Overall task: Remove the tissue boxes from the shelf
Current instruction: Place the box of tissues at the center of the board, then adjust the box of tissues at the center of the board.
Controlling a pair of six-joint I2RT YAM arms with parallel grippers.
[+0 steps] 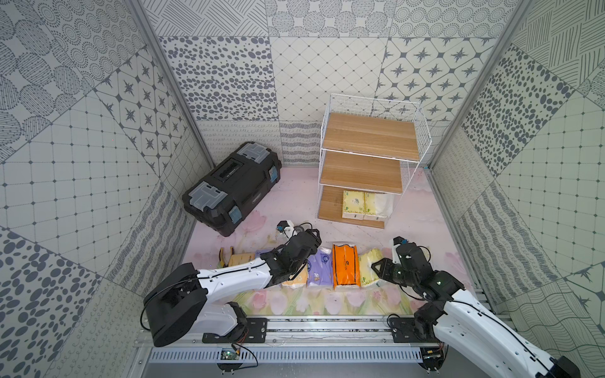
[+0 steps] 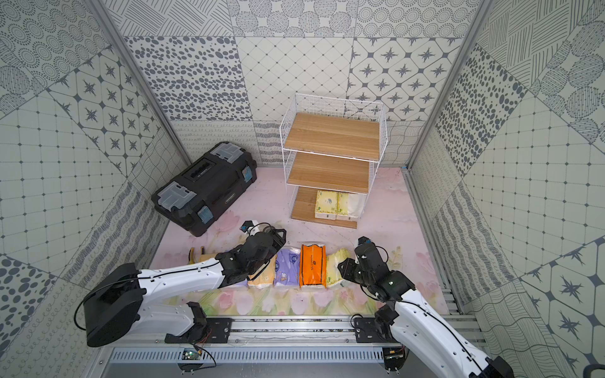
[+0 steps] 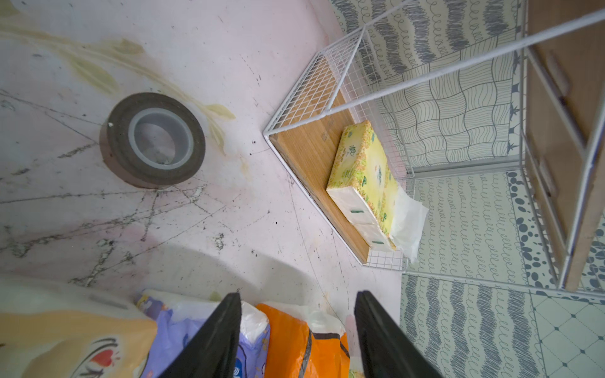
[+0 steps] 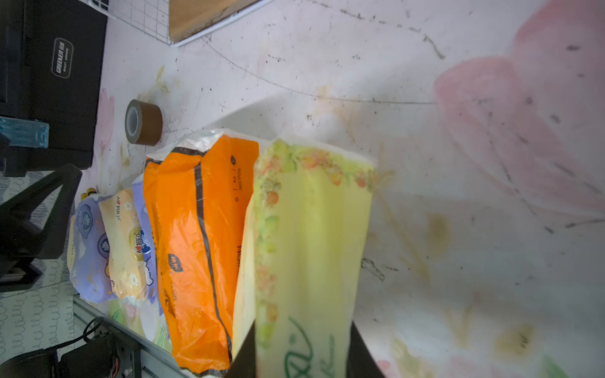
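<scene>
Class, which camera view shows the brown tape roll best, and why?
The left wrist view: the tape roll appears large, sharp and whole, its hollow core visible. The right wrist view shows the roll smaller, from the side. Neither top view shows it.

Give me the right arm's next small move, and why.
Probably open the right gripper and let go: it is shut on a yellow-green pack that looks set down beside the bright orange pack at the row's end. Two more packs wait on the shelf, on its bottom board.
</scene>
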